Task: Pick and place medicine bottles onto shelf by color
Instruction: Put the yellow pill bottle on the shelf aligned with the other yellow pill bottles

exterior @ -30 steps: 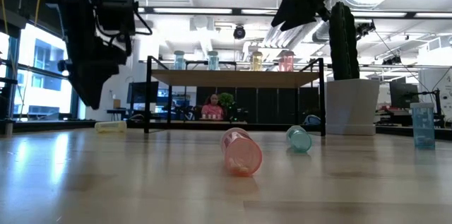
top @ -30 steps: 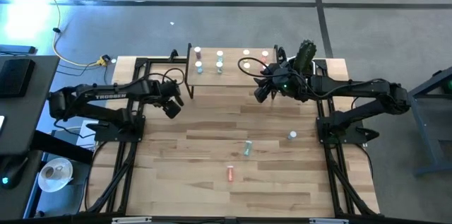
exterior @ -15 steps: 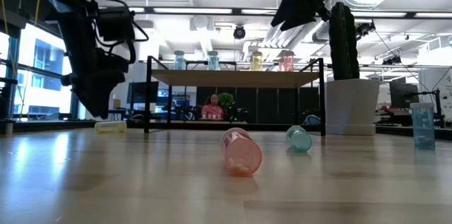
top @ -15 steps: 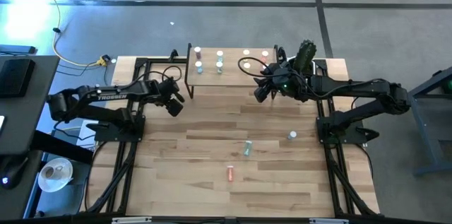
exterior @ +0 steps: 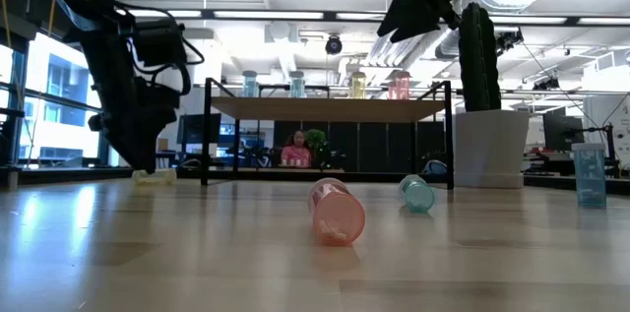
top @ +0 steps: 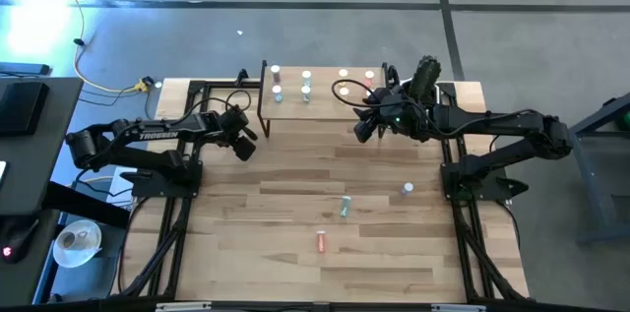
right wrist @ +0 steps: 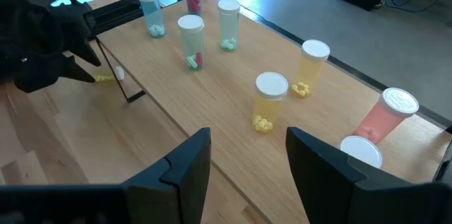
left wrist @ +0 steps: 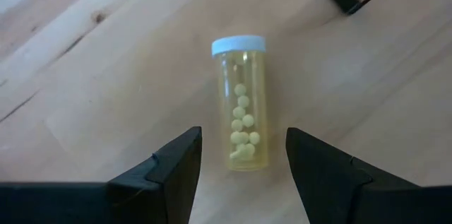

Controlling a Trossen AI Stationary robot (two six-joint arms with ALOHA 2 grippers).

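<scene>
Wooden tabletop (top: 295, 194) all around, pale and smooth. Left tool (left wrist: 244, 155) spread wide, hanging right over a yellow bottle (left wrist: 242, 100) lying flat near the shelf (top: 325, 95) leg. Looks light, hard and slippery, likely to roll. Best pinched across the round middle, away from the pale cap (left wrist: 238, 45). Right tool (right wrist: 247, 153) spread too, empty, hovering by the shelf. Farther out, pink bottle (top: 320, 241) and green bottle (top: 345, 206) lying flat.

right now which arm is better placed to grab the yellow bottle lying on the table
Left. The left gripper is open right over the yellow bottle, fingers either side. The right gripper hangs by the shelf.
</scene>
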